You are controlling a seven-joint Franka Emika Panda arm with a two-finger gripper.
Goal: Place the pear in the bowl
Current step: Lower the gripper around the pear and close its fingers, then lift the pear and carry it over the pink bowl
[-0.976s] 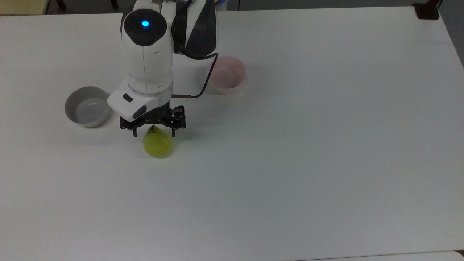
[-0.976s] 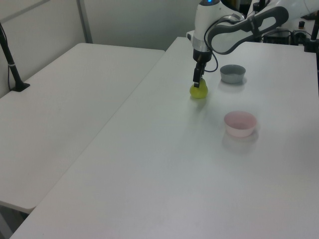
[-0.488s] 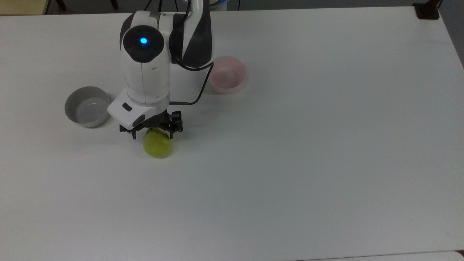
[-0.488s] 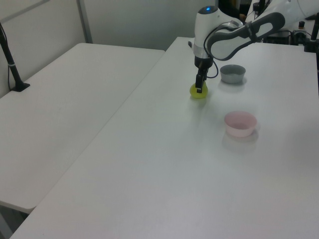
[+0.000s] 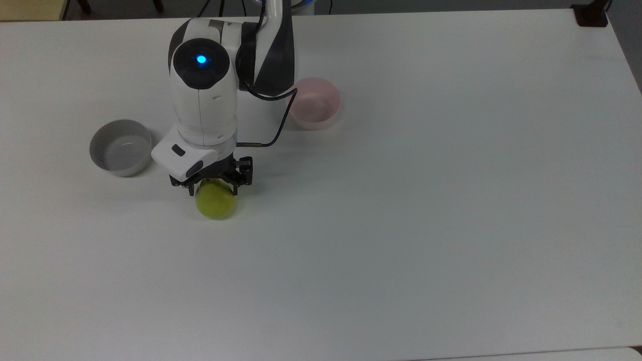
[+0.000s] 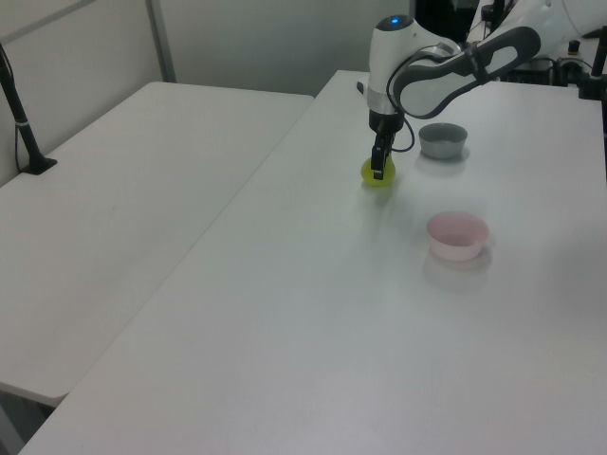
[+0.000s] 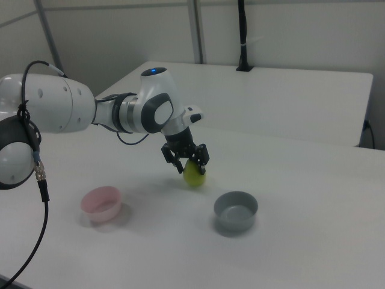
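Pear-in-bowl job, and we're right at the grab. Biggest thing first: the white table (image 5: pixel 426 200), with the arm reaching out over it. Using the pear (image 5: pixel 216 203) as our landmark, the grey bowl (image 5: pixel 120 147) sits off to the top view's left of it, fairly near, and the pink bowl (image 5: pixel 315 103) is up and to the top view's right, a bit further off. Both bowls have nothing in them.

What changed: a second ago the gripper (image 5: pixel 212 189) was hovering above the pear with the stem poking up between the fingers, jaws wide. Now it has dropped, the stem is hidden under the hand, and the fingers have drawn in until they sit against the pear's upper flanks. In the right view the gripper (image 7: pixel 187 162) straddles the pear (image 7: pixel 194 174) from above. We'd call it clamped on the fruit, or a hair short of it.

The pear itself hasn't budged; it sits on the table, not lifted. So we figure the grasp is basically done, and lifting and carrying over to the pink bowl is what's left.
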